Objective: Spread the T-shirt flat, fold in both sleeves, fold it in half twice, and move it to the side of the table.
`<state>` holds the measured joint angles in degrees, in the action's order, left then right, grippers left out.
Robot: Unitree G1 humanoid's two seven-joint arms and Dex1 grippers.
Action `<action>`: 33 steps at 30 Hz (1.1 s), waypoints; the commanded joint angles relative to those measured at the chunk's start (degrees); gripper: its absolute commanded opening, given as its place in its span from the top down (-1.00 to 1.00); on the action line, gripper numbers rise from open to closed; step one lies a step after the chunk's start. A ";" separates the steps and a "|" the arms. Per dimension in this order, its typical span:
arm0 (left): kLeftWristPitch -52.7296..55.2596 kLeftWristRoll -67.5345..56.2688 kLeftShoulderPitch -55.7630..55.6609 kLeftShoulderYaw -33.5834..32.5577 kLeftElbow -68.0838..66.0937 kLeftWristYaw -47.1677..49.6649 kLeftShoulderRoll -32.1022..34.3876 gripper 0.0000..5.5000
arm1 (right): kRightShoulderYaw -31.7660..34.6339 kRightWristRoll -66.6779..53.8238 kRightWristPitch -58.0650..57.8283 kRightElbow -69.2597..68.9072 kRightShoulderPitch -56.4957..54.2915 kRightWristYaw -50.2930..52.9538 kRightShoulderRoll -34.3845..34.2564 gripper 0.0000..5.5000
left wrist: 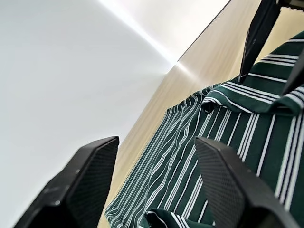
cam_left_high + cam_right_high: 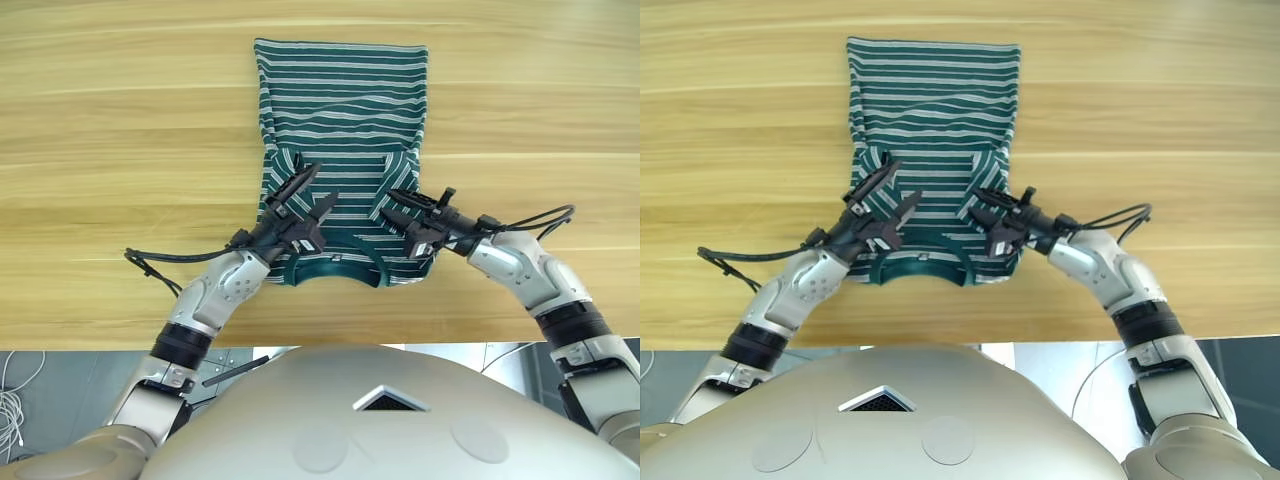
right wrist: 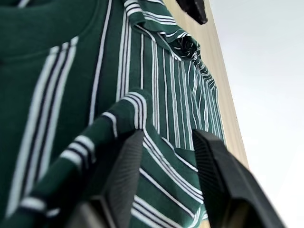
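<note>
The T-shirt (image 2: 345, 110) is dark green with thin pale stripes. It lies on the wooden table (image 2: 120, 150) right in front of the robot, roughly in the middle of the width, with the hem at the far end and the collar (image 2: 335, 268) at the near end, close to the table's front edge. It makes a narrow upright strip, with straight sides along the far half. Both sleeves look turned in over the chest, and their edges meet the body in small puckers about halfway down. The far half lies smooth, while the near half is more rumpled, with a few creases around the shoulders.

Both arms come in from the near edge with the elbows out, and the forearms angle inward toward the collar end. The left gripper (image 2: 308, 198) sits over the shirt's left shoulder, pointing away from the robot. Its fingers (image 1: 85, 175) are partly open with nothing between them, and the striped cloth shows below. The right gripper (image 2: 398, 208) is over the right shoulder, pointing in toward the middle of the shirt. Its fingers (image 3: 124, 175) also stand apart, with a clear gap between them. A raised fold of cloth rests against one finger. I can't make out a pinch on it.
</note>
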<state>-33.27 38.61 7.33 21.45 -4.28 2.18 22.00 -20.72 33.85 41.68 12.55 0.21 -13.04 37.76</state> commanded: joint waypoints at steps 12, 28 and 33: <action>1.62 -0.14 -0.93 -5.11 -1.05 1.64 4.08 -0.09 | 7.05 -12.06 0.80 1.71 10.30 -4.10 6.35 -0.11; 0.24 -8.09 7.34 -11.44 1.34 -4.62 10.88 -0.09 | 10.04 -25.89 3.31 -8.17 17.76 -9.02 9.27 -0.11; -1.12 -9.20 7.96 -8.36 0.16 -8.87 10.98 -0.09 | 13.31 -33.75 2.80 -14.93 25.00 -13.94 12.91 -0.11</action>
<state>-33.81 29.84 15.60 12.22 -3.76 -5.20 32.52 -8.33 0.87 45.06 -1.87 23.22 -25.24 49.40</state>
